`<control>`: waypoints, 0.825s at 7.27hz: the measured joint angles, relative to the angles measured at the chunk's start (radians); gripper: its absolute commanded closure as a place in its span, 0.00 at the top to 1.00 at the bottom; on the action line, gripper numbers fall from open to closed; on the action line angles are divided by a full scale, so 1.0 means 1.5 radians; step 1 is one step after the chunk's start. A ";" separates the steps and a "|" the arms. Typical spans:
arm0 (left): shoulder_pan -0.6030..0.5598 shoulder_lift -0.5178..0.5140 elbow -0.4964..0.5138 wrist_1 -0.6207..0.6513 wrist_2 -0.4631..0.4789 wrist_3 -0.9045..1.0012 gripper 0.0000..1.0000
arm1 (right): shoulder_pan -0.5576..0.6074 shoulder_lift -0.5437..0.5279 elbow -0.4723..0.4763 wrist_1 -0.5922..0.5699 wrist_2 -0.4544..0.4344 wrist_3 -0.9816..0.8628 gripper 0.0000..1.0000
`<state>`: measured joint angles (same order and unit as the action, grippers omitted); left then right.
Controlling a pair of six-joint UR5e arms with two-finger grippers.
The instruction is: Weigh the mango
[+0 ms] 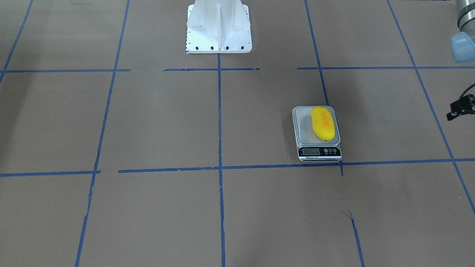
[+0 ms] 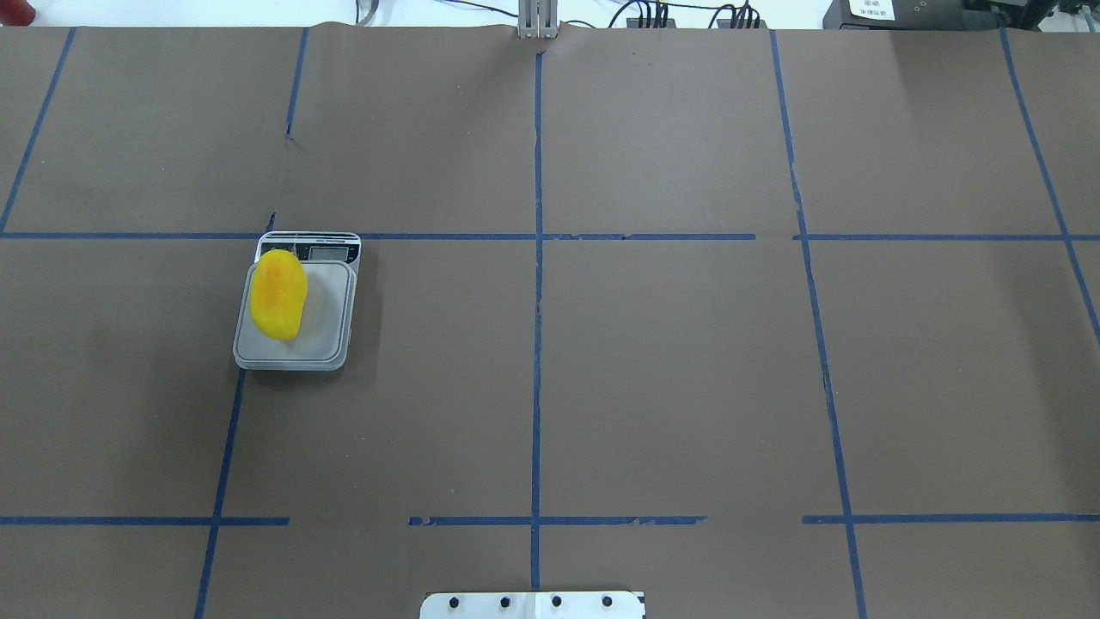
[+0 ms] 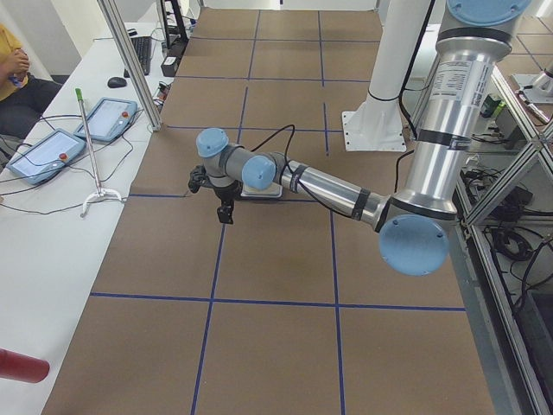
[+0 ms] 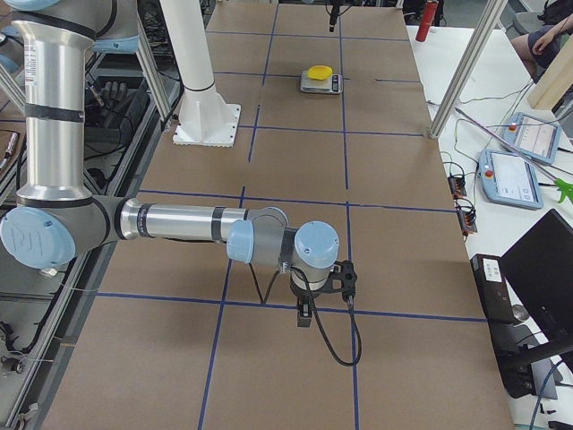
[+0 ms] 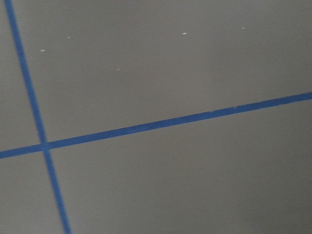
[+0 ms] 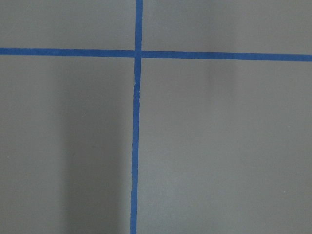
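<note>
One left gripper [image 3: 225, 210], hung over the surface [image 2: 687, 387] on the robot's left of the scale and touching nothing; whether its fingers are spread or pressed together cannot be told.

One mango [image 2: 278, 294], yellow with an orange blush. It lies lengthwise on the platform of the digital kitchen scale [image 2: 322, 331], toward the platform's left side, clear of both grippers.

One display [image 2: 328, 251], on the scale's edge away from the robot, beside a blue tape line; reading too small to tell.

Several blue tape lines [image 2: 537, 344], gridding the brown surface.

One white base plate [image 2: 533, 604], centre of the robot's edge.

One right gripper [image 4: 304, 313], pointing down over bare surface, well apart from the scale; finger state cannot be told.
</note>
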<state>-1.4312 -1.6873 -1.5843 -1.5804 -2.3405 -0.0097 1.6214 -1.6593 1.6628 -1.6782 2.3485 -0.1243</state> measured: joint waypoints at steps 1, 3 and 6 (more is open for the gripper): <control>-0.050 0.006 0.019 0.004 0.000 0.044 1.00 | 0.000 0.000 0.000 0.000 0.000 0.000 1.00; -0.113 0.013 0.034 0.014 -0.001 0.088 1.00 | 0.000 0.000 0.000 0.000 0.000 0.000 1.00; -0.142 0.044 0.050 0.017 -0.006 0.152 1.00 | 0.000 0.000 0.000 0.000 0.000 0.000 1.00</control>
<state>-1.6440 -1.6215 -1.5098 -1.5552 -2.3489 0.2177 1.6214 -1.6593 1.6633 -1.6782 2.3485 -0.1242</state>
